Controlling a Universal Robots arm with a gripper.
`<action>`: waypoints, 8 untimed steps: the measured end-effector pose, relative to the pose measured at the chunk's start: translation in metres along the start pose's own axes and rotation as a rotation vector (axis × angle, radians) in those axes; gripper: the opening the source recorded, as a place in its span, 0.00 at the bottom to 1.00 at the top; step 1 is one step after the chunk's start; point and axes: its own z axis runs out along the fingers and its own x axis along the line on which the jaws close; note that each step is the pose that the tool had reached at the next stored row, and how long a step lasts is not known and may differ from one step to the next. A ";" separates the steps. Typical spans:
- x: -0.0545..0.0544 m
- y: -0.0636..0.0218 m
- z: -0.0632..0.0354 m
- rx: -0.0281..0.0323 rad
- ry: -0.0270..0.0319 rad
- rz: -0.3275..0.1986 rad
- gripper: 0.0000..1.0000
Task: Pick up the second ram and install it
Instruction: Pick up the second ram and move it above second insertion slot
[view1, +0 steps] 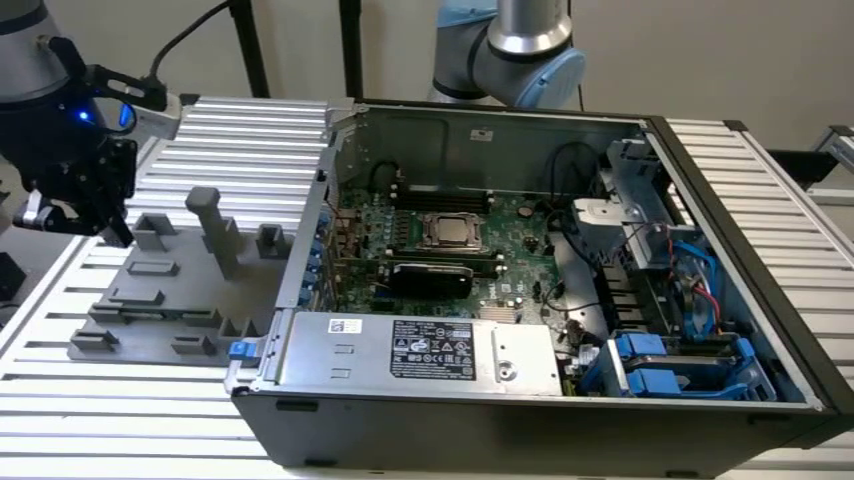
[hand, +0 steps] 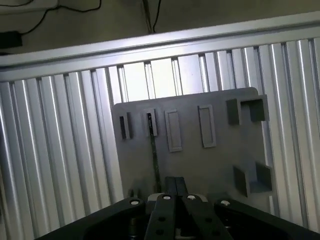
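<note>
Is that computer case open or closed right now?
Open. The computer case lies with no cover on top, leaving the circuit board inside in plain sight.

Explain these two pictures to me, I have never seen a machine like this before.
This is a robot arm working beside an open computer case. One picture comes from a camera off the arm and takes in the slatted metal table. The other comes from a camera on the arm's wrist, looking past the black tool at a grey fixture plate. The second ram, a slim dark memory stick, stands on edge in one of the plate's slots. The tool hangs over that plate, at the exterior view's left. It does not grip the stick.
</note>
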 end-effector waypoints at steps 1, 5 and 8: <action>0.000 0.0000 0.0008 0.0001 0.0009 -0.008 0.00; 0.001 -0.0010 0.0052 0.0006 0.0047 -0.032 0.00; 0.002 -0.0033 0.0102 0.0007 0.0062 -0.044 0.00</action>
